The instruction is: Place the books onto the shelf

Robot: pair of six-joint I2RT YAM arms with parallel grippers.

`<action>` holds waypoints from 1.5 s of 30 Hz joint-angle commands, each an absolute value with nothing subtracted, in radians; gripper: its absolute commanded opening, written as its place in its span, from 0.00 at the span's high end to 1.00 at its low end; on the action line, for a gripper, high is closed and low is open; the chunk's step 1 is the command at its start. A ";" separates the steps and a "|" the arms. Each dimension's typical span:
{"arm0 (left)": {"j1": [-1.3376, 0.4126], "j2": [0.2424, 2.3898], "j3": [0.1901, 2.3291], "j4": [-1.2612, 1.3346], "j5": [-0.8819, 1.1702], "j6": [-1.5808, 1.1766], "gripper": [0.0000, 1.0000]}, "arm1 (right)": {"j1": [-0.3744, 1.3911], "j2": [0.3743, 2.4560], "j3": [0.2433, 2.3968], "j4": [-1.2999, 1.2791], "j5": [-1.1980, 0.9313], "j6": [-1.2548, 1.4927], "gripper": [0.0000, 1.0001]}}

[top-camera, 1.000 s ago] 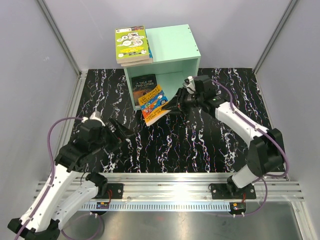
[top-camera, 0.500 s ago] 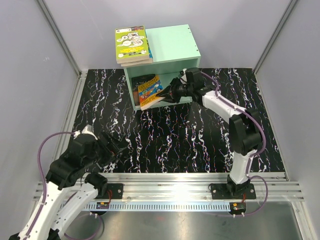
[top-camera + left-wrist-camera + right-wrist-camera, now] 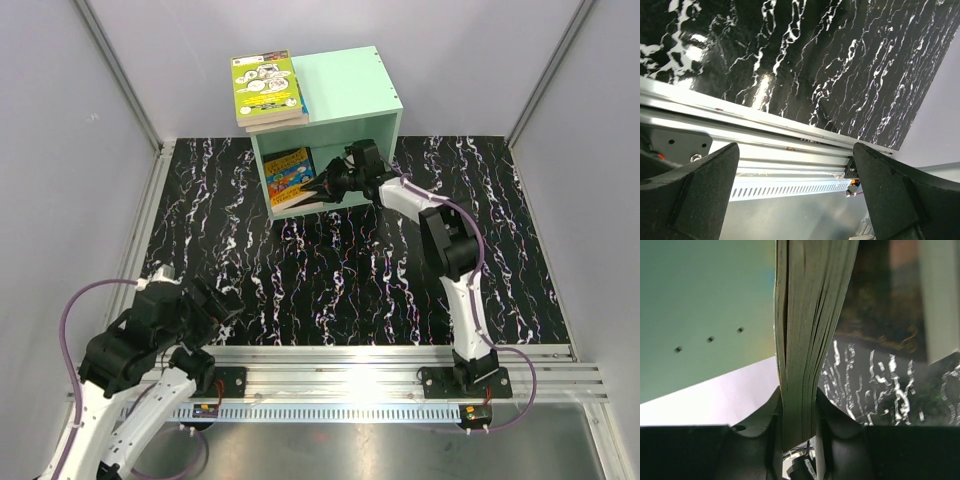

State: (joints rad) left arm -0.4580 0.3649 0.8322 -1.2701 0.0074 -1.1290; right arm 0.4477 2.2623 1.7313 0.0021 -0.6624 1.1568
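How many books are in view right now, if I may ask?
5: seemingly three stacked atop the shelf, lime-green book uppermost; the orange-yellow book, held by the right end effector inside the shelf; a dark book beside it. More may be hidden.

Mint-green shelf (image 3: 345,85), black white-veined table (image 3: 350,285) — lime-green book (image 3: 262,85), orange-yellow book (image 3: 288,172).

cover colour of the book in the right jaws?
The book has an orange-yellow cover with blue cartoon art; top external view shows it best.
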 commanded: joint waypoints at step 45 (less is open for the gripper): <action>-0.460 0.486 0.879 -1.189 -0.118 -0.998 0.01 | 0.457 1.791 1.419 -0.554 -0.638 0.627 0.00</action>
State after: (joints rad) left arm -0.4580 0.4267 0.8272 -1.2194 -0.0448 -1.1065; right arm 0.4454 1.9675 1.4765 -0.5396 -0.6296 0.6941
